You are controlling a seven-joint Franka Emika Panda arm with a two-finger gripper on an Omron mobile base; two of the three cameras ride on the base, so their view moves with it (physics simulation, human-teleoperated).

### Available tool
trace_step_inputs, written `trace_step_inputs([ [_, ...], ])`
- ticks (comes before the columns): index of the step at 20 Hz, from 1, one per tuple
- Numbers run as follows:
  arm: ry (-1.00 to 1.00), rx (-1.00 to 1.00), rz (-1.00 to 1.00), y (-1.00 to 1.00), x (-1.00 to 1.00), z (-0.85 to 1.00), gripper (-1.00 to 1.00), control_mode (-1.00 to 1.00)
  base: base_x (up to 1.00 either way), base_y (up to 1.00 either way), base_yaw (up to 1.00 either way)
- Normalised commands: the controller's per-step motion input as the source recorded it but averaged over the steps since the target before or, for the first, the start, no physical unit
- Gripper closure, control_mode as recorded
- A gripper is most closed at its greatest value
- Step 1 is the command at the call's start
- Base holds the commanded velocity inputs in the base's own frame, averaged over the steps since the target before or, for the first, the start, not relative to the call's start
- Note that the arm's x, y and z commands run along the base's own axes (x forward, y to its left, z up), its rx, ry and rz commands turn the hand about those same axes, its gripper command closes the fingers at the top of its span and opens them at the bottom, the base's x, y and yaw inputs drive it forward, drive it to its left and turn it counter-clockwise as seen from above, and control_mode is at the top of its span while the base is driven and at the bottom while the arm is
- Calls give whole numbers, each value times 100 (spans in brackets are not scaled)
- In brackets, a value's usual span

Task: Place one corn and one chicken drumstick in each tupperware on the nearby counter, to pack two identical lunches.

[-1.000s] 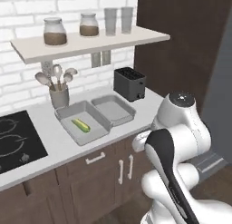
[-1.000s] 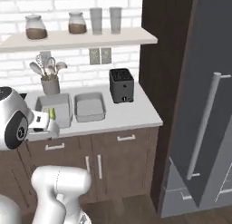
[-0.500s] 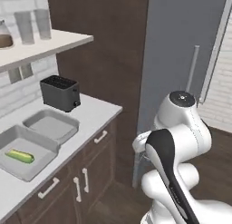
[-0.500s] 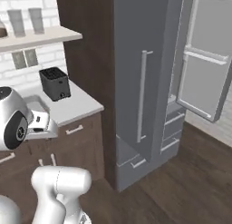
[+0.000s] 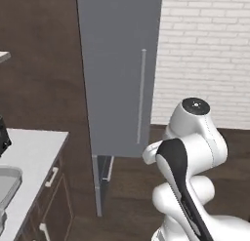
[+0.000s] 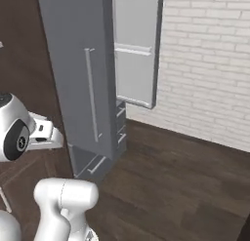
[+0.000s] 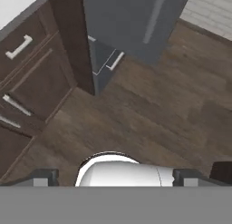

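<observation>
While the base faces the grey fridge [image 5: 119,69] and the brick wall [image 5: 205,54], the hand [image 7: 113,177] points down at the dark wood floor [image 7: 149,119], fingers spread wide, nothing between them. Bench [image 5: 29,162] sits at the far left of the left base view, pale top over brown cabinets [image 5: 51,206] with silver handles. One tupperware [image 5: 7,184] is cut by the left edge there; contents can't be made out. Hand view also catches the bench corner [image 7: 18,3] at top left, above cabinet fronts. Fridge door [image 6: 136,45] stands open in the right base view, drawers visible below.
</observation>
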Motion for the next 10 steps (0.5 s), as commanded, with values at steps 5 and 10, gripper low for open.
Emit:
trace_step_inputs([
  [5,0,0,0,0,0,0,-100,100,40,-73,-51],
  [10,0,0,0,0,0,0,-100,100,38,-96,-26],
])
